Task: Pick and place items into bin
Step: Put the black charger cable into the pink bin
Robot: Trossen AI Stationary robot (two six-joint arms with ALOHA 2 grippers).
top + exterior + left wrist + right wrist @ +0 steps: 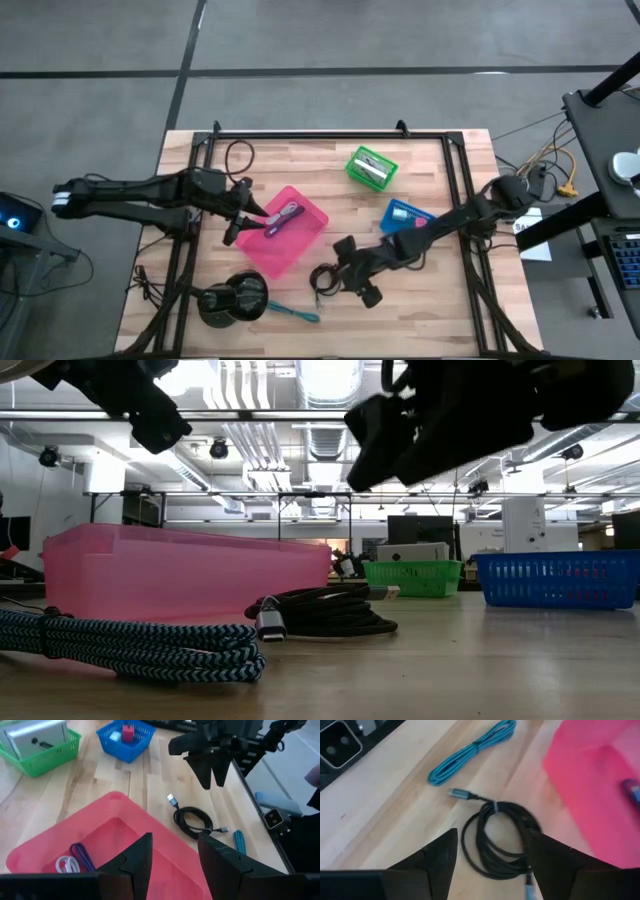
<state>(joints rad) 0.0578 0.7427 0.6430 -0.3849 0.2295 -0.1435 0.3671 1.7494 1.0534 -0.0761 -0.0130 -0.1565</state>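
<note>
The pink bin (pixel 290 245) sits mid-table and holds a purple cord (pixel 82 856) and a whitish cord (pixel 65 865). A coiled black cord (pixel 322 281) lies flat on the wood just near-right of the bin; the low view shows it as the black cord (pixel 320 615). A teal braided cord (pixel 297 313) lies at the near edge. My right gripper (pixel 492 834) is open and hangs above the black cord (pixel 495 840), well clear of it in the low view. My left gripper (pixel 172 842) is open above the bin's left end (pixel 237 215) and holds nothing.
A large black round object (pixel 232 298) stands near the table's near-left corner. A green basket (pixel 372 167) with a grey box sits toward the far side, and a blue basket (pixel 405 215) with small blocks is right of the bin. Bare wood lies at near right.
</note>
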